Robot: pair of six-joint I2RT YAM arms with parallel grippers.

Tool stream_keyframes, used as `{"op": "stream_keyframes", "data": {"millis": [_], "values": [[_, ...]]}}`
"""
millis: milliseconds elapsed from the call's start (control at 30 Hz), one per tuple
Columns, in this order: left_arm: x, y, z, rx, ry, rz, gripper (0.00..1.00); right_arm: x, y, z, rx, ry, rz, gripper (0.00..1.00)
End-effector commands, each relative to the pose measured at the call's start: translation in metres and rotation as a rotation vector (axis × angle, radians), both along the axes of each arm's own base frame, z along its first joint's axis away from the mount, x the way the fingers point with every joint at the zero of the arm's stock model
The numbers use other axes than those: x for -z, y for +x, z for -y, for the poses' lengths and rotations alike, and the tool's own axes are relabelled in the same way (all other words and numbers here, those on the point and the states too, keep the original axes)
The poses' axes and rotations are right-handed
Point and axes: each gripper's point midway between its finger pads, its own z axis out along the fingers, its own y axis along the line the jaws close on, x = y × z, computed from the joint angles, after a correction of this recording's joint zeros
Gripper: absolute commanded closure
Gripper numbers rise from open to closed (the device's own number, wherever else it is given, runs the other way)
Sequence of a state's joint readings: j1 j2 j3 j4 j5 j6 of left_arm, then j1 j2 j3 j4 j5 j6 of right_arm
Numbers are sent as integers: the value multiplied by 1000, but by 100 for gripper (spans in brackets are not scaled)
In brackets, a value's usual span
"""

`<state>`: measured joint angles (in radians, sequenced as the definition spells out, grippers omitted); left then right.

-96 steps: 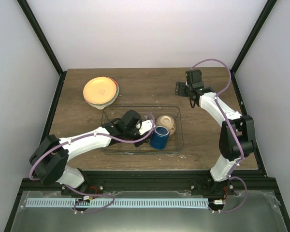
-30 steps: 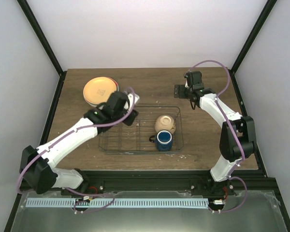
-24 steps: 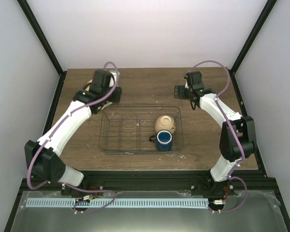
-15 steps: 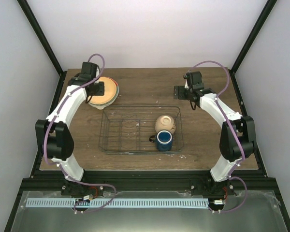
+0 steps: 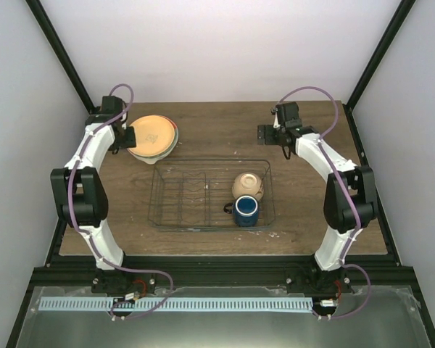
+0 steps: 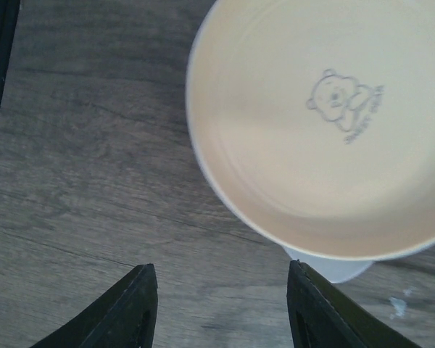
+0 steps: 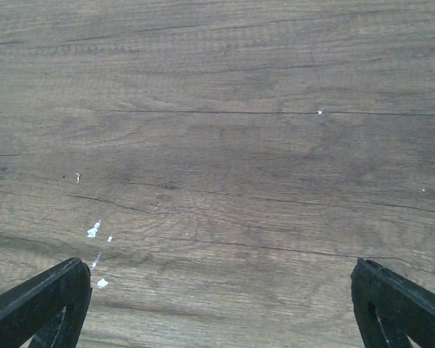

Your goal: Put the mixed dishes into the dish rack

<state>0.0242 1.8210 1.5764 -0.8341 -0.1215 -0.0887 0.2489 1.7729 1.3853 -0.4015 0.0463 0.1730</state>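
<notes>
bowl (image 5: 247, 185) and mug (image 5: 245, 211) sit in the rack (image 5: 167, 217); plate stack (image 5: 154, 135) waits on the desk (image 5: 225, 130); left and right jaws released, empty.

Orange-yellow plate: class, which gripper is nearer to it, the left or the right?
Left. The left gripper hovers just off the left rim of the orange-yellow plate; the right gripper is far to its right, over bare table.

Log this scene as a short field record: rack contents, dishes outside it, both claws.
dish rack: holds cream bowl and dark blue mug, right side
outside rack: plate stack, orange-yellow plate on top, far left
left claw: open, beside the stack's edge, holding nothing
right claw: open over bare table, far right
</notes>
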Motion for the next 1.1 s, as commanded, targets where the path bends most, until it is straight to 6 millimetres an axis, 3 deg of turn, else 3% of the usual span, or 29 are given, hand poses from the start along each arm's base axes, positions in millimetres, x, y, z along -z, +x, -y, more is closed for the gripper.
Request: {"op": "stream_keyframes", "data": {"millis": [0, 167, 300, 533, 833, 1067], "values": [[18, 4, -26, -66, -42, -40, 49, -5, 12, -1, -7, 1, 3, 1], [37, 13, -39, -78, -42, -94, 49, -1, 17, -2, -3, 3, -3, 1], [51, 27, -34, -66, -78, -94, 49, 2, 20, -2, 1, -2, -9, 1], [59, 49, -25, -40, -138, -58, 50, 8, 26, -1, 13, -12, -22, 1], [91, 55, -19, -34, -179, -84, 53, 10, 38, -4, 14, -16, -30, 1], [99, 60, -18, -19, -185, -76, 58, 8, 48, -8, 4, -7, -22, 1]]}}
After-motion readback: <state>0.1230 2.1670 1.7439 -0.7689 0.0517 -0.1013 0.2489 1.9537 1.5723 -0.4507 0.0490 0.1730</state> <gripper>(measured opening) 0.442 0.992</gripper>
